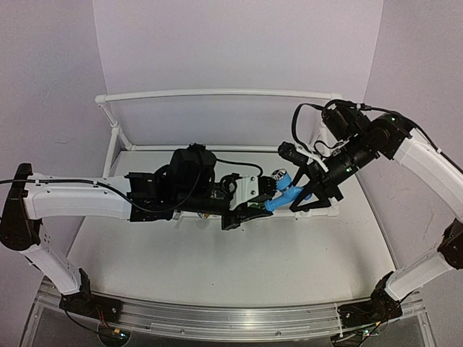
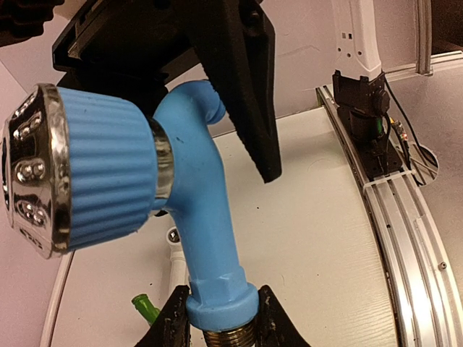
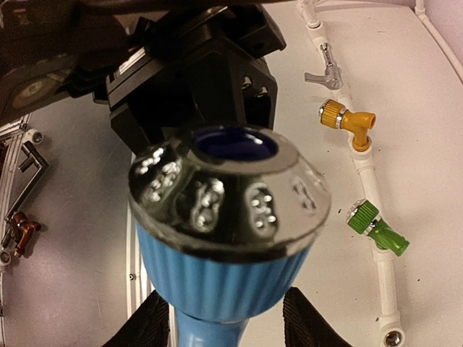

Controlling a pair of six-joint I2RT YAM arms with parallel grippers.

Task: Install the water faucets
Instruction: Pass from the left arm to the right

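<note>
Over the white table [image 1: 217,267], the left arm's jaws clamp the blue faucet [image 1: 287,194] — ribbed, chrome-capped.

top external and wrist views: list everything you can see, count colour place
table: one, white
white pipe frame: one, white, back and sides of table
blue faucet: one, blue, chrome nozzle, mid-air, centre of top view
silver faucet: one, silver, on a frame pipe, right wrist view top
yellow faucet: one, yellow, same pipe, below silver
green faucet: one, green, same pipe, lowest
rail: one, aluminium, table's near edge
left gripper: black, shut on blue faucet's base
right gripper: black, fingers flank its head, contact unclear
</note>
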